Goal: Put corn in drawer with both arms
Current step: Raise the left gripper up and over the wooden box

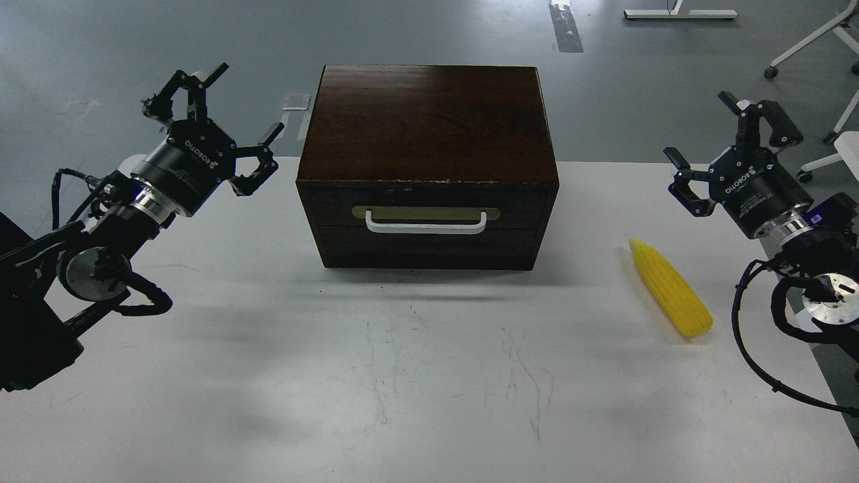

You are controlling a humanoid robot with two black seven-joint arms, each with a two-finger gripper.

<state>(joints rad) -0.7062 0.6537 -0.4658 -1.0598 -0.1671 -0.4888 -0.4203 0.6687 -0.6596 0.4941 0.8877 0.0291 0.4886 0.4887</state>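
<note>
Corn (671, 288) lies on table; left gripper (228, 117) and right gripper (721, 137) raised, spread.

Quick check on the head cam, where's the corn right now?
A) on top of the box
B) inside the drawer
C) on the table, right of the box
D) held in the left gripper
C: the corn lies on the white table to the right of the wooden box, below the open right gripper; the drawer is shut.
</note>
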